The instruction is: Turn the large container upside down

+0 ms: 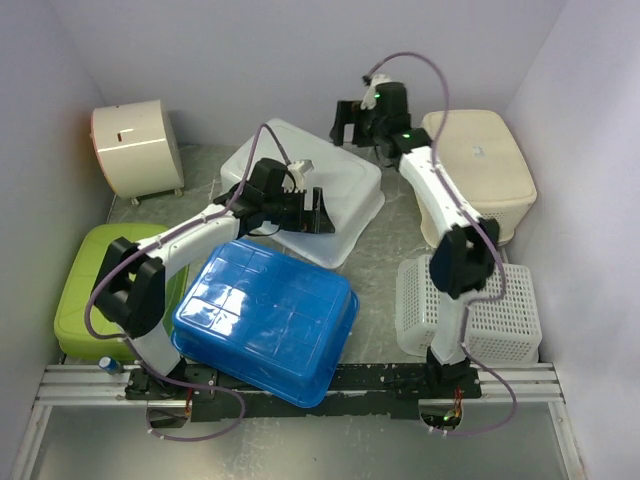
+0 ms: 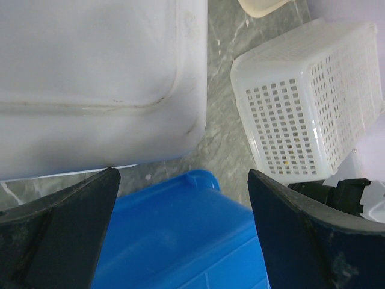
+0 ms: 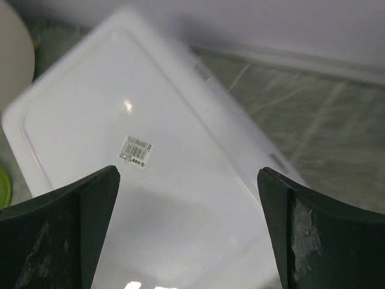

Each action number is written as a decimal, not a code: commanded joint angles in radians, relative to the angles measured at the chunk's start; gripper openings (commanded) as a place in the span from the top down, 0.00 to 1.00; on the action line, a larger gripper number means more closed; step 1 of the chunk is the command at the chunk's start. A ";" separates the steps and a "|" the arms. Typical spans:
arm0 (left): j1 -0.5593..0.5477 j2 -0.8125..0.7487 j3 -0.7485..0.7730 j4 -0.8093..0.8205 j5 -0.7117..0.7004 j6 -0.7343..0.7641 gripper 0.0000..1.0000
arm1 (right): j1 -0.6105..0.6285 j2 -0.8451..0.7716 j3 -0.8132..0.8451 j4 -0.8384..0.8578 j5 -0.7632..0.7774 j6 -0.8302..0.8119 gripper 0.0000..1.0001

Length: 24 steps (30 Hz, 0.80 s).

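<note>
The large container [image 1: 345,180] is a white translucent tub at the back middle, lying bottom up with a barcode label on its base [image 3: 136,149]. My left gripper [image 1: 318,212] hovers open over its near edge; in the left wrist view the tub [image 2: 90,78] fills the upper left, and nothing sits between the fingers [image 2: 183,177]. At the tub's far corner my right gripper [image 1: 345,125] also stands open. Its wrist view looks down on the tub's base [image 3: 168,198], and its jaws [image 3: 187,174] are empty.
A blue tub [image 1: 265,315] lies bottom up just in front, its corner [image 2: 180,241] close to the white one. A white mesh basket [image 1: 500,310] and a beige tub [image 1: 480,160] stand at right. A green tub [image 1: 85,290] and a round beige bin [image 1: 135,150] are at left.
</note>
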 commanded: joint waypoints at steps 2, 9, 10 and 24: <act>-0.003 0.075 0.095 0.085 0.017 0.027 0.01 | -0.027 -0.340 -0.172 0.122 0.264 0.008 0.00; -0.004 0.168 0.294 -0.006 0.003 0.087 0.01 | -0.032 -0.684 -0.533 0.095 0.250 0.036 0.00; -0.004 0.149 0.309 -0.029 0.000 0.093 0.01 | -0.033 -0.732 -0.580 0.083 0.227 0.042 0.00; -0.006 -0.515 -0.022 -0.505 -0.329 -0.015 0.01 | 0.233 -1.116 -1.089 0.041 -0.148 0.113 0.00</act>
